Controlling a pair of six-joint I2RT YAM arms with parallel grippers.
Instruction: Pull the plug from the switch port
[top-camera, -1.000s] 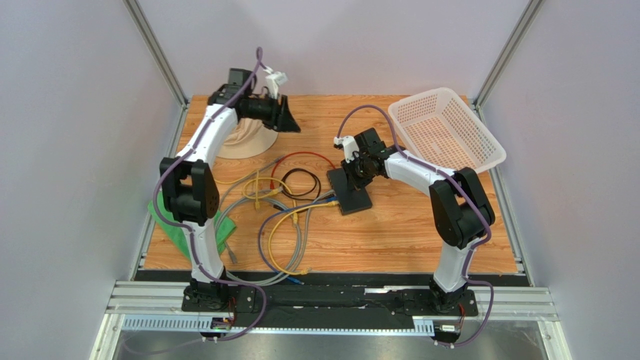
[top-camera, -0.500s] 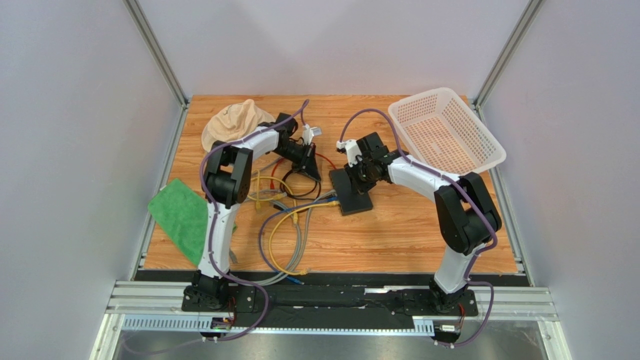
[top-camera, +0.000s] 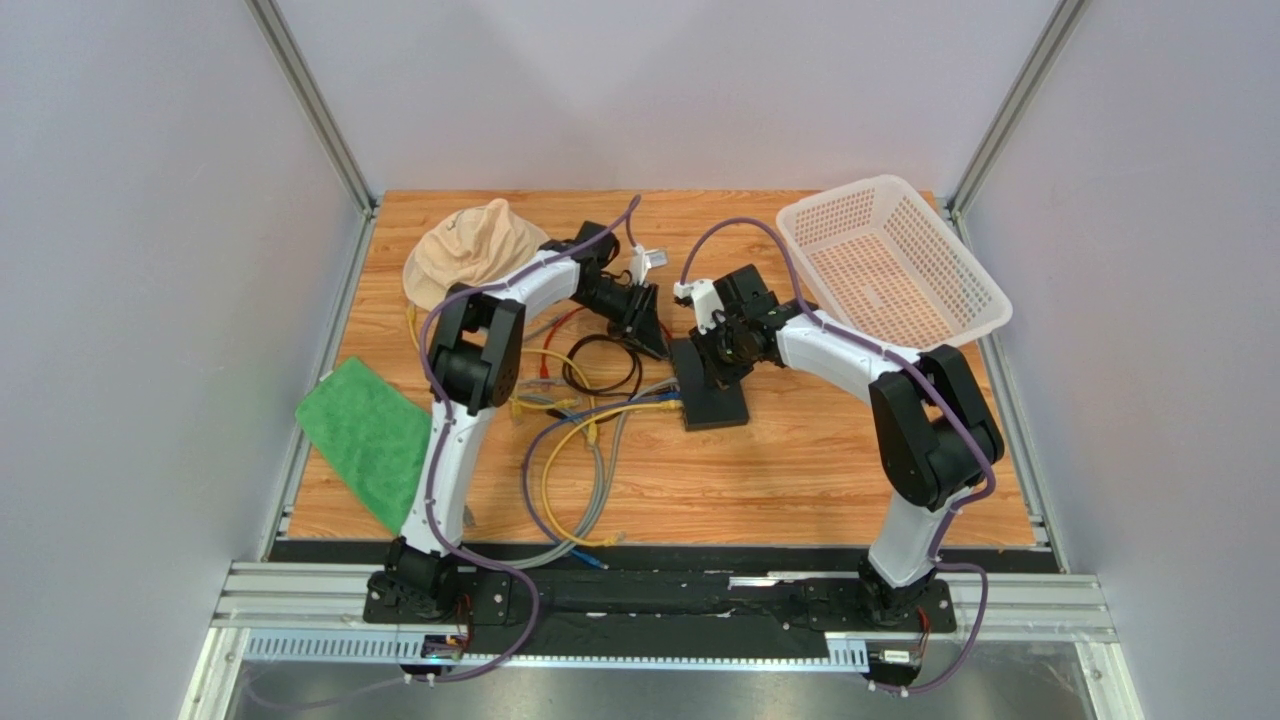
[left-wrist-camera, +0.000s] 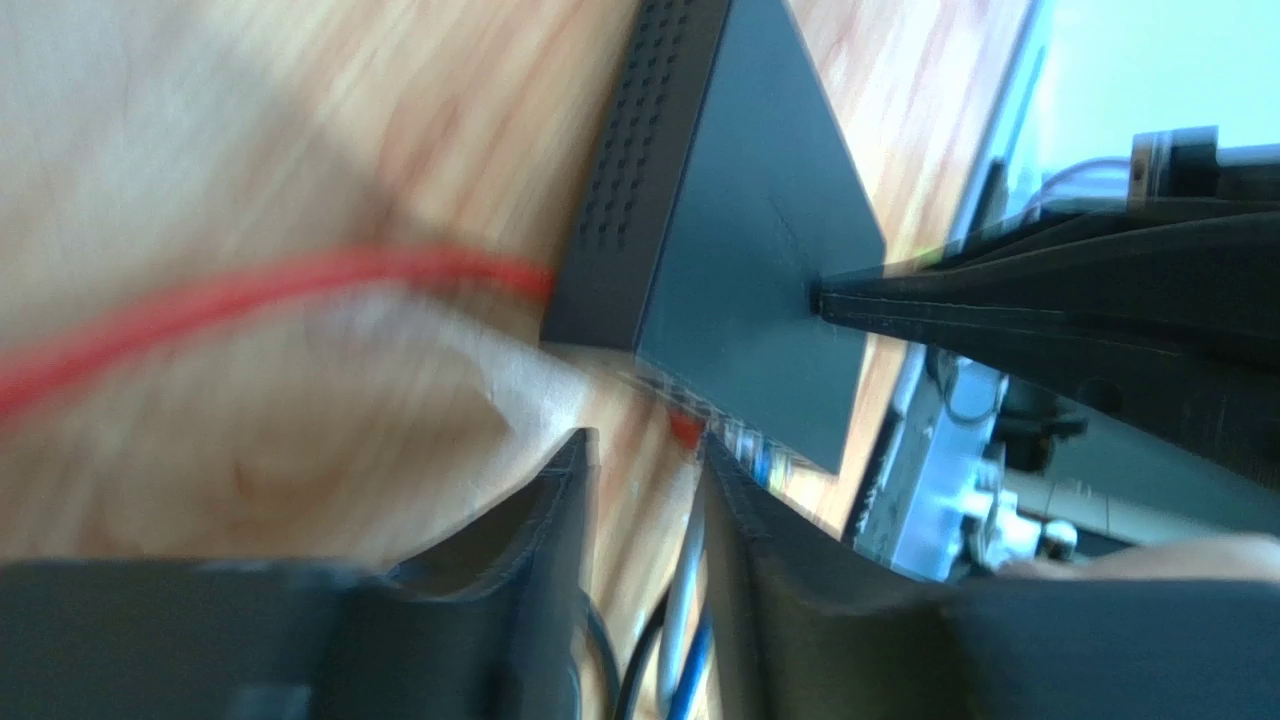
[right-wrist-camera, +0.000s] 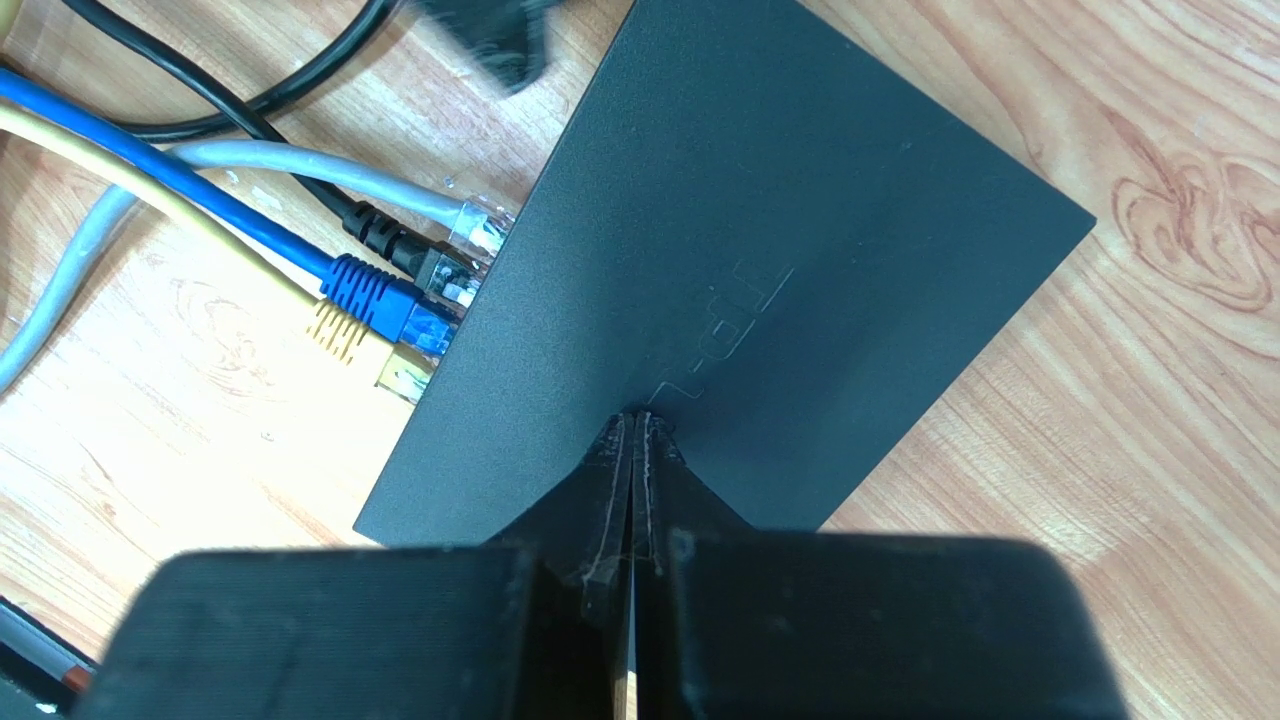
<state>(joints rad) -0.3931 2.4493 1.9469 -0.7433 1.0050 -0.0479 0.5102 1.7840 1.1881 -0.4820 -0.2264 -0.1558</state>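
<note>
- Fingers of the right tool (right-wrist-camera: 637, 425) pressed together with nothing between them, tips set down on the flat top of the switch (right-wrist-camera: 751, 225).
- Switch lying flat on the worktop (right-wrist-camera: 1202, 450) directly beneath that tool, matte black, with a faint embossed logo just ahead of the tips.
- Left of and ahead of the right tool's tips, along the switch's port edge: a blue plug (right-wrist-camera: 376, 296), a black plug (right-wrist-camera: 394, 240), a clear plug (right-wrist-camera: 473, 225) on a grey cable and a yellow plug (right-wrist-camera: 346, 333), side by side. Cannot tell how deep each sits.
- Fingers of the left tool (left-wrist-camera: 646, 458) slightly apart and gripping nothing, with worktop and cables showing through the gap.
- Just ahead of the left tool's tips, the port corner of the switch, plugs there blurred; further ahead, the vented side wall.
- Ahead and to the left of the left tool, a red cable (left-wrist-camera: 226, 308), blurred, running across the worktop to that corner.
- To the right of the left tool in its wrist view, the point of the right tool touching the switch top.
- Seen from above, the left tool just beside the switch's far left end.
- Well to the right of the right tool, a white basket (top-camera: 894, 255).
- Left of the left tool, a beige hat (top-camera: 466, 248); well apart from both tools, at the left edge, a green cloth (top-camera: 368, 435).
</note>
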